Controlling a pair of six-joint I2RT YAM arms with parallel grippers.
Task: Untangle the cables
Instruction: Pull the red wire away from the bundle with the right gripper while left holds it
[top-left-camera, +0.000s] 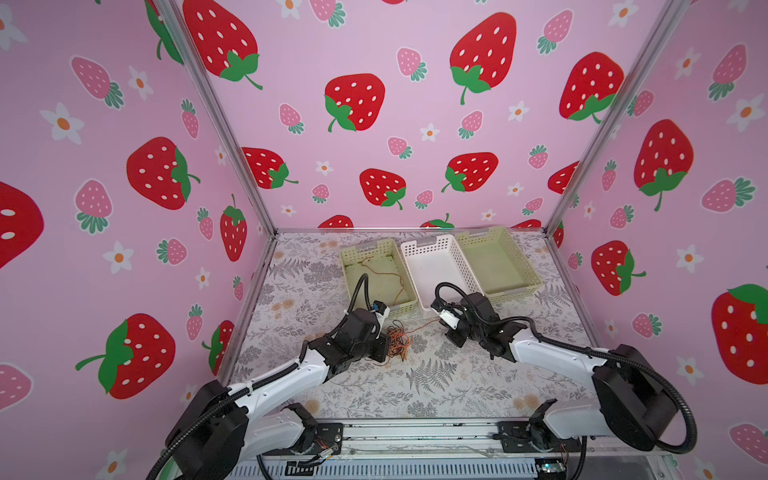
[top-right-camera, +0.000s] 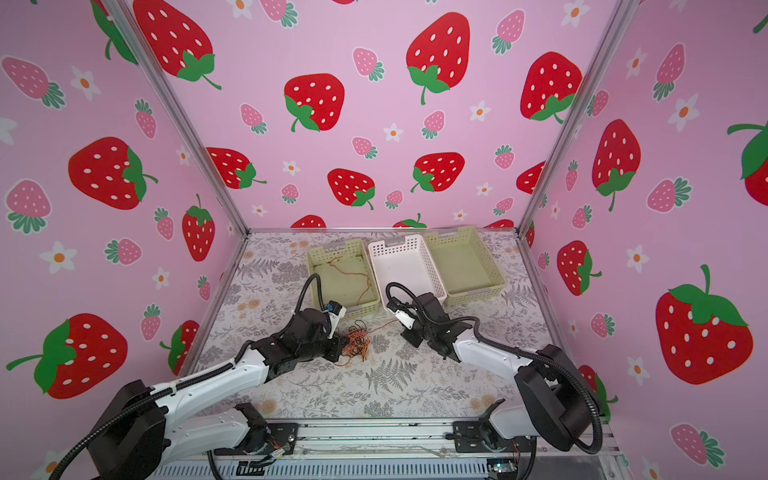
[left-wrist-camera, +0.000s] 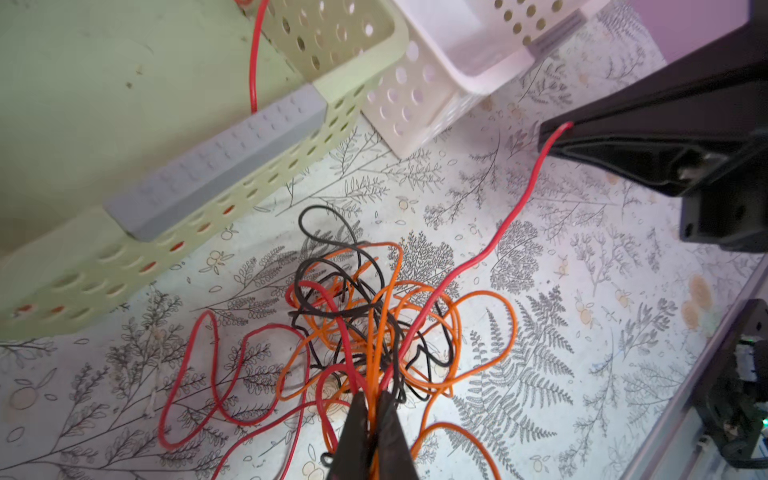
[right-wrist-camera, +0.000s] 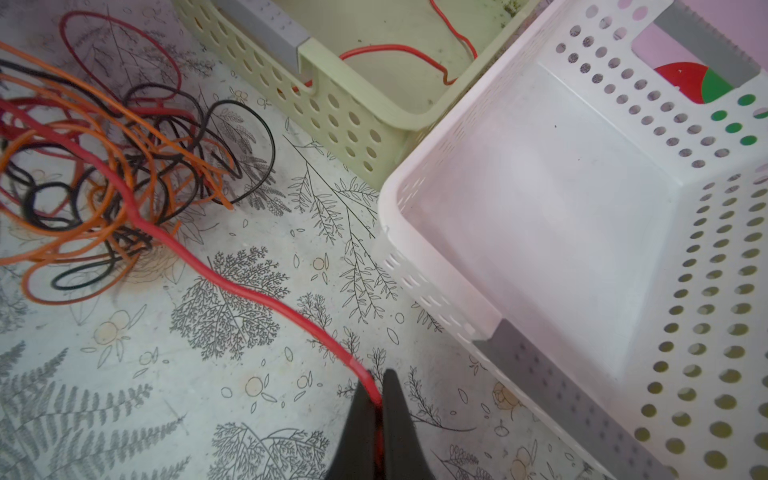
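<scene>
Tangle (left-wrist-camera: 374, 307): red, orange and black cables heaped on table (left-wrist-camera: 582, 270) beside green basket (left-wrist-camera: 332, 37).
Red cable (right-wrist-camera: 232, 286): runs from tangle to right gripper (right-wrist-camera: 377, 388), pinched there.
Left gripper (left-wrist-camera: 376, 399): clamped on tangle strands; which ones is unclear.

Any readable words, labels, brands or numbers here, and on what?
No readable text anywhere.
Grey rim strip on the pale green perforated plastic basket: faint marks, too blurred to read.
Matching strip on the white perforated plastic basket: no legible marks.
</scene>
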